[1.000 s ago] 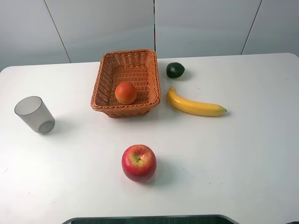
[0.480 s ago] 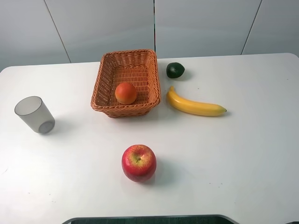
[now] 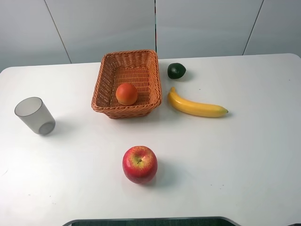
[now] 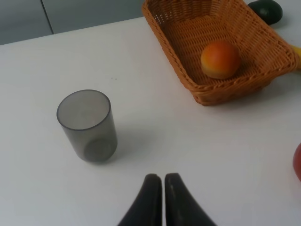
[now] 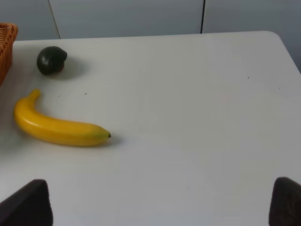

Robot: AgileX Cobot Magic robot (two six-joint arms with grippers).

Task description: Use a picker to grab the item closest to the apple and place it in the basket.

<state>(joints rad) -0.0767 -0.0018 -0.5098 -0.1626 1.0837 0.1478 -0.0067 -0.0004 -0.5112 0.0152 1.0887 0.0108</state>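
grey translucent cup point(image 3: 35, 116) stands upright at the table's left with nothing inside, the left gripper point(image 4: 163, 181) near it with fingertips pressed together. next comes the wicker basket point(image 3: 109, 69), holding only an orange point(image 3: 126, 93). nearer the front, the red apple point(image 3: 139, 164) sits alone. right of the basket lie an avocado point(image 3: 176, 70) and a banana point(image 3: 196, 106). the right gripper point(image 5: 160, 197) is spread wide over bare table point(image 3: 244, 150).

Bright, even overhead light, no hard glare. Table point(image 3: 244, 155) reads near-white, slightly blown out. Soft shadows fall right of the apple point(image 3: 139, 164) and cup point(image 3: 35, 115). Overhead view sharp. Wrist views softer; the finger tips point(image 4: 153, 197) at the left wrist frame edge look blurred, probably too close for focus.
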